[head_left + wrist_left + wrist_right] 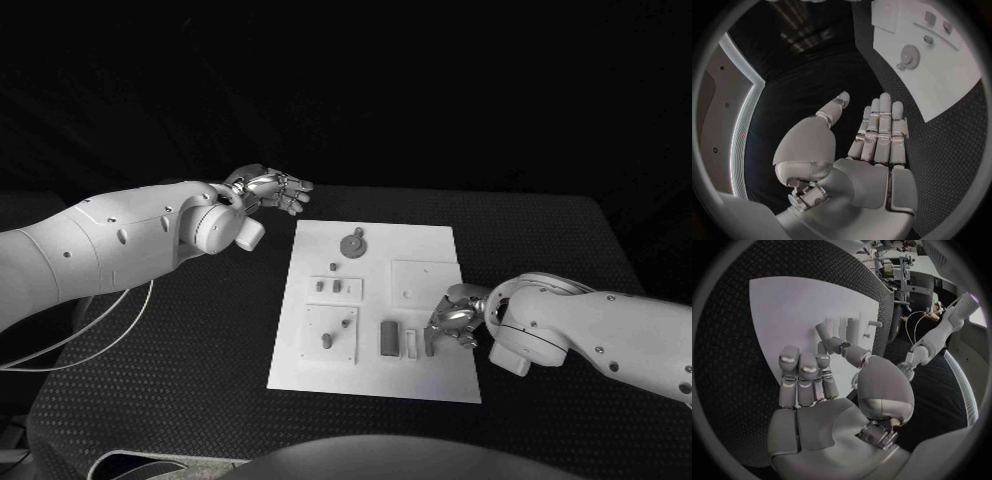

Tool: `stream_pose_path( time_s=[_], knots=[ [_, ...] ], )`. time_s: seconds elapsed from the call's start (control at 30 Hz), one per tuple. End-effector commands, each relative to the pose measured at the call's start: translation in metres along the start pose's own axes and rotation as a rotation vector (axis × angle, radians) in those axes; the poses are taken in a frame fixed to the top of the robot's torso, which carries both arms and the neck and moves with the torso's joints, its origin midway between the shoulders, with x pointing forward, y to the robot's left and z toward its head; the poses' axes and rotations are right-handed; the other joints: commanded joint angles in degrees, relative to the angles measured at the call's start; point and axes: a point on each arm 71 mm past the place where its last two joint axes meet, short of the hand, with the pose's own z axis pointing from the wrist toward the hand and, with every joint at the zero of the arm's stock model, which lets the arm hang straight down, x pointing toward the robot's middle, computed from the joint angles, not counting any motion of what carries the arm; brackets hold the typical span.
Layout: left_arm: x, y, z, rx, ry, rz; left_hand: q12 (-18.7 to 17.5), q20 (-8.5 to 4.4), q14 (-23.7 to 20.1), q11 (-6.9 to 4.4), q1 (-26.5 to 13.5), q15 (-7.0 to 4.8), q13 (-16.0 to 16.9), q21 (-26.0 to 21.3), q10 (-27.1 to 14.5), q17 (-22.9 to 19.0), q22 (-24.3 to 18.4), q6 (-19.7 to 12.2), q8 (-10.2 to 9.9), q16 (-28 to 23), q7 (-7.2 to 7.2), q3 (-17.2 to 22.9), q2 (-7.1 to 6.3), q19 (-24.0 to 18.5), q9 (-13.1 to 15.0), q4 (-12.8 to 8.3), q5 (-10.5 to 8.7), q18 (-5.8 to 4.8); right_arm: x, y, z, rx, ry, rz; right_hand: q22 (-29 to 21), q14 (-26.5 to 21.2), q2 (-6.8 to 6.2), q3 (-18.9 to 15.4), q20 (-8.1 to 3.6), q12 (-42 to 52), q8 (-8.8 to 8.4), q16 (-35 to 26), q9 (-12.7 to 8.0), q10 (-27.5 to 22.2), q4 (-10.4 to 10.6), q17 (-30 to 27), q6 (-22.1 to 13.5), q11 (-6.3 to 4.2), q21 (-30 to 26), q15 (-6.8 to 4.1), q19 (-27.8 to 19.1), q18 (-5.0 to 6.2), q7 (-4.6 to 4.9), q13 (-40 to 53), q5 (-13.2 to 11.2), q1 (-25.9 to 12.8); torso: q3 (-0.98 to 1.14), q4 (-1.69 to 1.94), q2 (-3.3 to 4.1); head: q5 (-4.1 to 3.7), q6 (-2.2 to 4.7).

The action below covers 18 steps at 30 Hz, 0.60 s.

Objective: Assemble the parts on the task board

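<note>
The left hand [270, 189] hovers off the board's [378, 375] far corner — fingers straight, holding nothing. The right hand [454, 318] reaches over the right edge — its grip unclear.

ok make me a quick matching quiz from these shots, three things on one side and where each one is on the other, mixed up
Things:
1. left hand
2. right hand
3. round gear part

Places:
A. on the far part of the task board
B. over the black table, off the board's far left corner
C. at the board's right edge, fingers by the upright parts

Pairs: 1-B, 2-C, 3-A
</note>
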Motion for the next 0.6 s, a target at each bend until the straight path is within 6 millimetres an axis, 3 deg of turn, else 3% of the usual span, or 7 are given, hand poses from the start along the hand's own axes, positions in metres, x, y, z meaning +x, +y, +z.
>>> stream_pose_path(
  time_s=[0.03,0.6],
  knots=[
    [0.003,-0.002,0.0,0.008,0.021,-0.001,0.1,0.0,0.46,-0.08,-0.59,-0.02,-0.07,-0.27,0.38,0.1,0.07,-0.54,0.23,-0.27,0.04,-0.09,0.05,0.44,-0.08,0.36,0.0,0.68,0.0,0.001,0.003,0.024,0.002,0.015,-0.07,0.34,-0.14,-0.32,0.03,-0.25,1.03,-0.21,0.13,0.72,-0.17,0.07,0.55,-0.47,0.21,0.06,0.37,2.57,-0.02,-0.09,-0.07,-0.66,0.01,0.09,0.01,-0.1,0.01],
    [0.003,-0.002,0.0,0.007,0.024,-0.001,0.1,0.01,0.46,-0.08,-0.6,-0.01,-0.08,-0.3,0.37,0.16,0.1,-0.55,0.24,-0.32,0.04,-0.09,0.03,0.44,-0.1,0.4,-0.01,0.68,0.009,0.013,0.013,0.027,0.033,0.0,-0.22,0.22,-1.24,-2.04,0.13,-0.4,1.26,-0.42,-0.4,0.44,1.03,0.31,0.73,-0.52,0.16,0.03,0.27,2.57,-0.08,-0.07,-2.0,-2.68,0.09,0.01,0.02,-0.05,-0.23]
  ],
)
